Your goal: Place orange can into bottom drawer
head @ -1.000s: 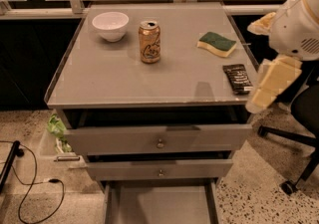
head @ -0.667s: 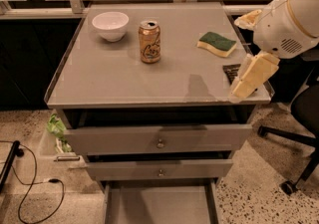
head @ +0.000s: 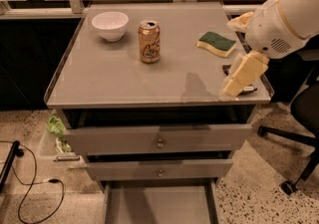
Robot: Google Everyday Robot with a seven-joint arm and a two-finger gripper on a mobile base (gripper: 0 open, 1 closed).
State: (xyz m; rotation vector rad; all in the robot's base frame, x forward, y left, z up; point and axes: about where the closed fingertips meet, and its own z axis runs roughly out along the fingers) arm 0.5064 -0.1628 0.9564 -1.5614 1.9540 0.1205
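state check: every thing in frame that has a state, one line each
orange can: upright on the cabinet top, not held
bottom drawer: pulled open, can not in it
upper drawers: pushed in much further than the bottom one
white bowl: upright, back left of the top
sponge: lying flat, green side up
gripper: over the top's right front corner, apart from the can

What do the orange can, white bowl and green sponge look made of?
Golden-orange drink can: likely aluminium, glossy wall, silvery top. Round white bowl: glazed ceramic or plastic, smooth sheen. Flat green sponge: matte foam, yellow underlayer. The cream claw hangs by the cabinet top's right edge, touching none.
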